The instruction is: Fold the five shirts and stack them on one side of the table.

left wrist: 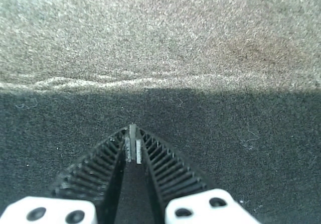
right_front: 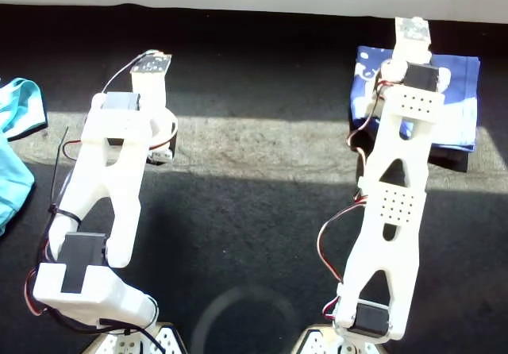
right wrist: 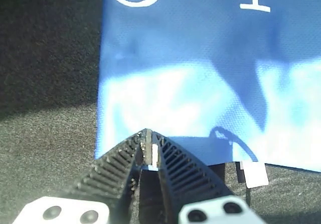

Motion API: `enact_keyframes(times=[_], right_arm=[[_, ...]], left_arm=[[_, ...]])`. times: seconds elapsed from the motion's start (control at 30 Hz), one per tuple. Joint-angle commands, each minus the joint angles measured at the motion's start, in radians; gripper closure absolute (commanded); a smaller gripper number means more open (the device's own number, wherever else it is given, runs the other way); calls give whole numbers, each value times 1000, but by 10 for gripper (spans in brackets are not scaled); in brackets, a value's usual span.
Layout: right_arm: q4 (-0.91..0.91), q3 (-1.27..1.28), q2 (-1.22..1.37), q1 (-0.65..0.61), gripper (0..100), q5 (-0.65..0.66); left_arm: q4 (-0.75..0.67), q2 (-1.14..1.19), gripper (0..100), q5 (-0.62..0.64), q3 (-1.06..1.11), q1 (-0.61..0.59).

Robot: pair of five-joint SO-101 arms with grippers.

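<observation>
Blue shirt (right_front: 456, 92) beneath outstretched right arm (right_front: 397, 203); left arm (right_front: 103, 171) bent back

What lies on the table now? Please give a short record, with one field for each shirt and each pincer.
blue shirt: folded, on the right side of the table, with a dark cloth under it
turquoise shirt: loose, at the left edge, partly cut off
left pincer: shut, over bare table
right pincer: shut, over the blue shirt's near edge

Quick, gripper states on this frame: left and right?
Left gripper: closed, holding nothing, over the table.
Right gripper: closed, at the blue shirt edge; no cloth visibly pinched.
</observation>
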Motion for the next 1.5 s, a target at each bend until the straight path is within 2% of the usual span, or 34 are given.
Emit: enact_keyframes(times=[0.0, 0.33, 0.67, 0.93, 1.17, 1.3, 1.47], right_arm=[[13, 38, -79, 22, 991, 35], [13, 157, -105, 31, 991, 41], [12, 170, -444, 28, 991, 43], [8, 323, -314, -38, 991, 38], [10, 329, -200, -10, 991, 37], [12, 303, -226, 2, 991, 37], [13, 271, -433, -15, 991, 35]], left_arm=[[-17, -45, 987, -8, -7, -5], [-17, -45, 987, -8, -12, -5], [-17, -45, 987, -8, -13, -5], [-17, -45, 987, -8, -10, -5], [-9, -45, 987, -8, -5, -7], [-8, -45, 987, -8, -5, -7], [34, -56, 987, -6, -33, -10]])
